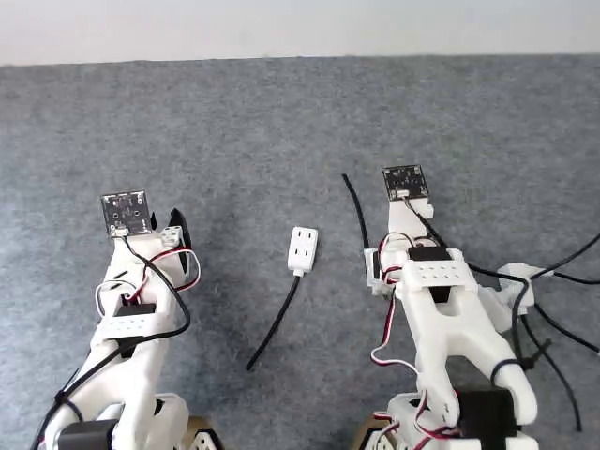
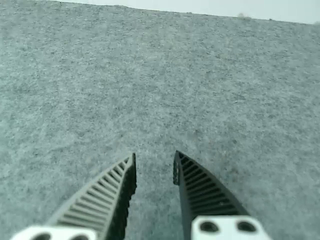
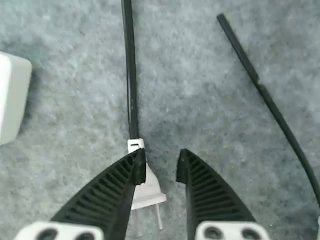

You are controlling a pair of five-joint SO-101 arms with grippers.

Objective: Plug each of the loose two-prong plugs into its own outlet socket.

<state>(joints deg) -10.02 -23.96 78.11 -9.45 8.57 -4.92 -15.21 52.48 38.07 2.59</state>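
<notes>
Both grippers parted above the grey felt mat [image 1: 234,122], neither grasping.
High view: white rectangular outlet block [image 1: 303,249] lies between the arms. Left wrist view: left gripper [image 2: 154,162] released. Right wrist view: right gripper [image 3: 161,157] released, white two-prong plug [image 3: 146,192] partly under one finger.

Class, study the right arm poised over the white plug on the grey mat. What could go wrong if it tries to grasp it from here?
The plug lies off-centre, partly under one side of the open right end effector, so closing may nudge it away or pinch only its cord.
The outlet looks unfastened on the mat, so it might slide when pushed against.
A second black cable lies nearby and could snag.
</notes>
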